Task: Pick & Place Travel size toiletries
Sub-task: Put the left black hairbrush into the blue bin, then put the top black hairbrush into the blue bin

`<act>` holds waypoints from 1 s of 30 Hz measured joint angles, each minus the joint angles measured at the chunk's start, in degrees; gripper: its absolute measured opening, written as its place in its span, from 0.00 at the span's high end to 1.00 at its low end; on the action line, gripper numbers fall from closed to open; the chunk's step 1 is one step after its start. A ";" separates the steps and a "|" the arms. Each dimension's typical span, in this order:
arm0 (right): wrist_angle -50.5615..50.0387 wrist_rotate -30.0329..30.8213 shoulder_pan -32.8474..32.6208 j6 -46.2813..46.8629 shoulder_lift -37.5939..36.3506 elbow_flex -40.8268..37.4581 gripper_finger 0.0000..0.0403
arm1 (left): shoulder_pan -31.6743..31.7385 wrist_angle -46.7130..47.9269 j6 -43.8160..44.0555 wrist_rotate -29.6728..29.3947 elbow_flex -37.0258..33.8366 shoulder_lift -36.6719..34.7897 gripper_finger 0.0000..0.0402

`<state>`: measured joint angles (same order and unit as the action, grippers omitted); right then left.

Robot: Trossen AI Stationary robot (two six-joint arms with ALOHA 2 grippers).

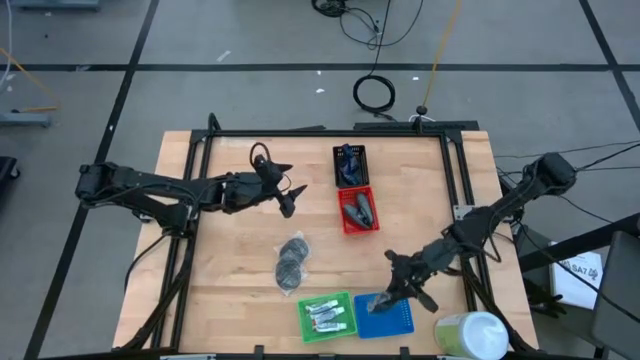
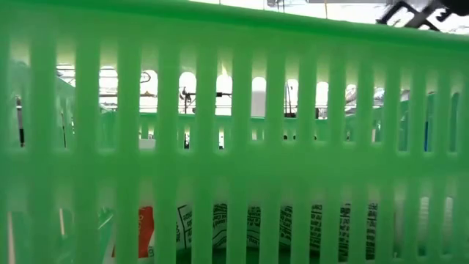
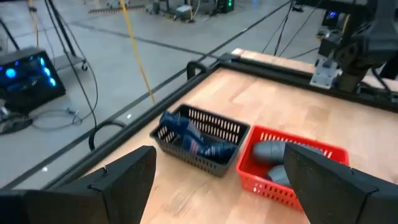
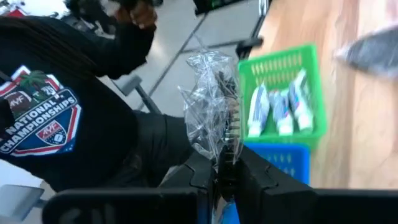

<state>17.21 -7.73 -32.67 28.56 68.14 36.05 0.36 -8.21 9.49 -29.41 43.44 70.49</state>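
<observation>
The right gripper [image 1: 392, 296] hangs over the blue basket [image 1: 392, 318] at the table's near edge, its fingers pinched shut on a crinkled clear-wrapped item [image 4: 213, 99] that stands up between them. Just beside that gripper, on the side toward the left arm, the green basket [image 1: 336, 330] holds several thin white tubes [image 1: 324, 315] lying side by side. Farther that way, two round dark pads [image 1: 291, 265] in clear wrap rest on the bare wood. A person in a dark printed shirt [image 4: 56, 112] stands past the table edge, close to the right gripper.

The left gripper [image 1: 287, 198] waits over the far half of the table with its fingers spread wide and empty. Ahead of it sit a black basket [image 3: 221, 129] holding dark blue items in crinkled wrap, and touching that, a red basket [image 3: 264, 177] with grey items [image 3: 273, 149].
</observation>
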 joint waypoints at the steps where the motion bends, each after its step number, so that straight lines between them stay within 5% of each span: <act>1: -0.09 0.37 -0.69 1.03 0.68 0.00 0.94 | 0.19 0.70 0.59 0.00 -0.01 0.02 0.14; 14: -0.80 0.24 -6.25 6.73 5.92 0.00 0.91 | 1.88 8.18 9.34 -0.20 -0.09 0.03 0.14; 30: -0.85 0.64 -5.97 0.28 6.48 -0.02 0.55 | 1.88 8.59 9.50 -0.19 -0.11 0.03 0.14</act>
<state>16.35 -7.09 -38.64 28.85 74.61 36.03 2.24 0.38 18.98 -29.59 43.33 70.52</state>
